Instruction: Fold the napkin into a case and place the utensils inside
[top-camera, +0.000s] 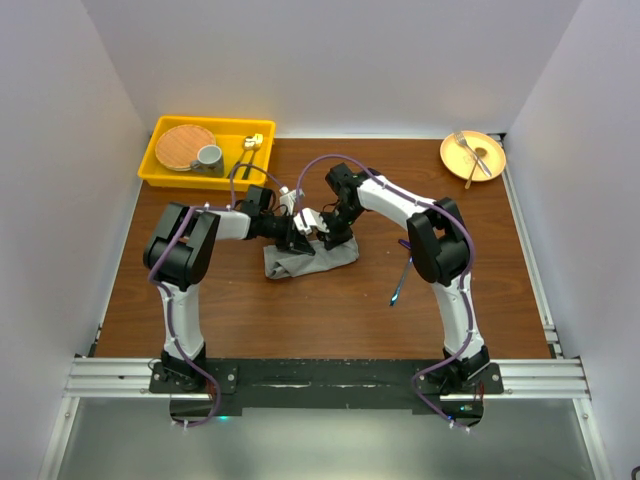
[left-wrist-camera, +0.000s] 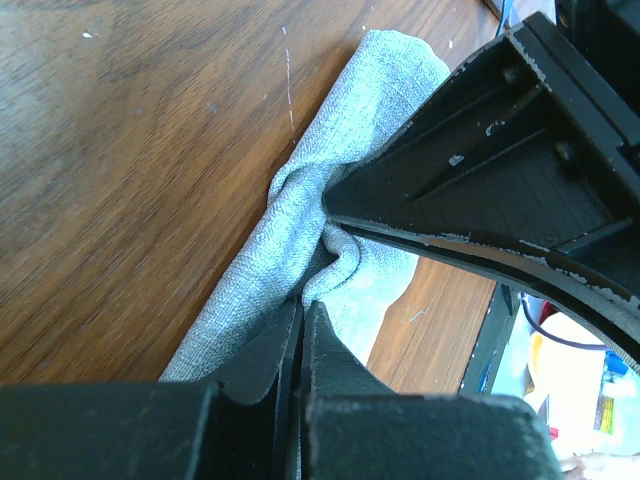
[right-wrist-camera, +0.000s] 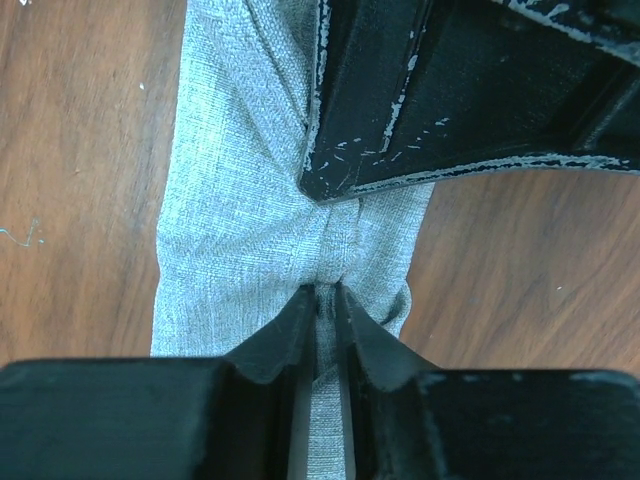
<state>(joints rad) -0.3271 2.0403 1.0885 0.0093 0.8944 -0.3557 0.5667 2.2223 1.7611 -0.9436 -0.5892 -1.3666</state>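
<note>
One blue utensil (top-camera: 401, 280) lies right of the napkin (top-camera: 312, 260); yellow bin (top-camera: 190, 181) behind.

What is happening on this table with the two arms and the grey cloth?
Both arms are working on the grey napkin in the middle of the table. It is already folded into a narrow strip. The left gripper pinches a bunched fold of it, and the right gripper is closed on the cloth just opposite. A blue-handled utensil lies beside the right arm, not yet inside.
</note>
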